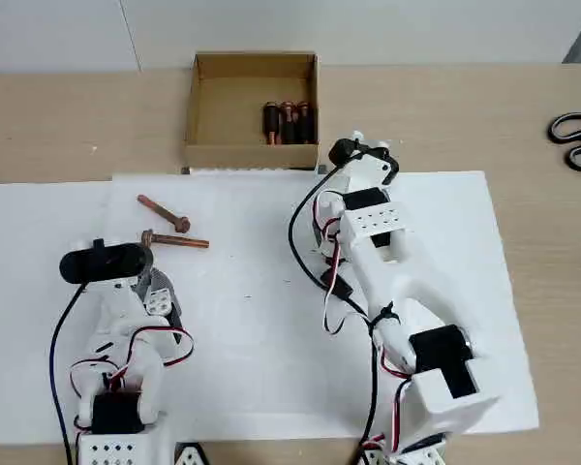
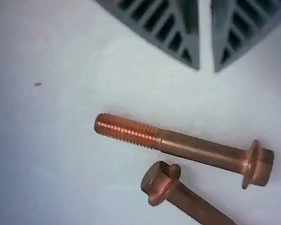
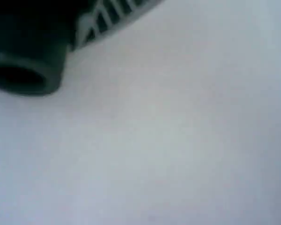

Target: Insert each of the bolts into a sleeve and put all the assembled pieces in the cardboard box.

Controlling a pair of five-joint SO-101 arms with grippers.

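Two copper bolts lie loose on the white sheet (image 1: 252,368), one (image 1: 165,213) farther back and one (image 1: 177,240) nearer my left arm (image 1: 126,320). In the left wrist view the threaded bolt (image 2: 182,147) lies whole and the second bolt's head (image 2: 161,182) sits beside it. My left gripper (image 2: 206,68) hovers just short of them, shut on nothing. The cardboard box (image 1: 189,116) holds three assembled pieces (image 1: 289,123). My right arm (image 1: 368,179) stretches toward the box's near right corner. My right gripper (image 3: 61,33) is shut on a dark sleeve (image 3: 25,65) above the sheet.
Scissors (image 1: 576,140) lie on the wooden table (image 1: 58,126) at the far right edge. The white sheet covers the table's middle and front. Black and red cables (image 1: 310,252) hang along the right arm.
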